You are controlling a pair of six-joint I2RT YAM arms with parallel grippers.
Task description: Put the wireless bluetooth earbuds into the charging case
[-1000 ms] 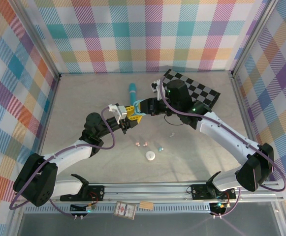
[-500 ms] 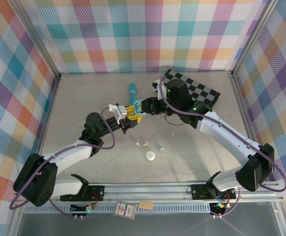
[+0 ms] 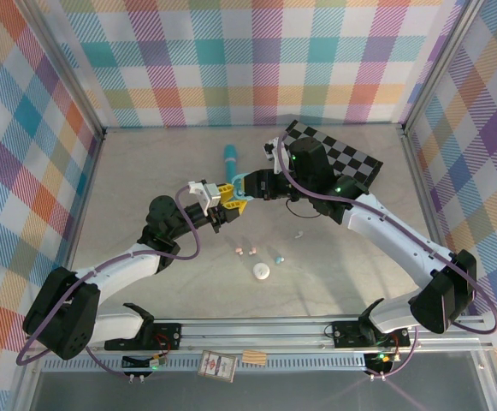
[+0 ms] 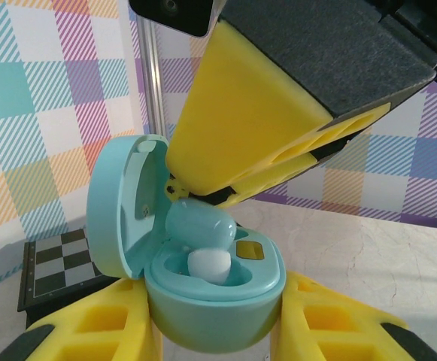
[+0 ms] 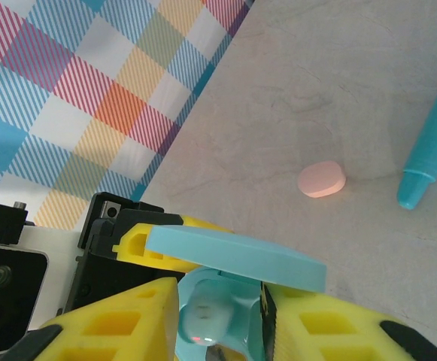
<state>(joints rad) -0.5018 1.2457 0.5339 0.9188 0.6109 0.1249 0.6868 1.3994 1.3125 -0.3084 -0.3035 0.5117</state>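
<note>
My left gripper (image 4: 218,335) is shut on the base of a teal charging case (image 4: 218,301), and its lid (image 4: 116,210) stands open. A light blue earbud (image 4: 199,226) sits in one socket, white tip showing. My right gripper (image 5: 218,331) reaches in from above, and one yellow finger (image 4: 256,128) rests against the bud's top. In the right wrist view the earbud (image 5: 207,316) lies against one finger with a gap to the other, under the lid (image 5: 233,256). Seen from the top, both grippers (image 3: 222,199) (image 3: 246,190) meet at mid-table.
On the table lie two pink buds (image 3: 245,251), a light blue bud (image 3: 279,258), a white bud (image 3: 298,233) and a white oval case (image 3: 261,271). A teal pen (image 3: 229,158) and a checkerboard (image 3: 342,158) sit further back. A pink oval (image 5: 322,179) lies near the pen (image 5: 432,143).
</note>
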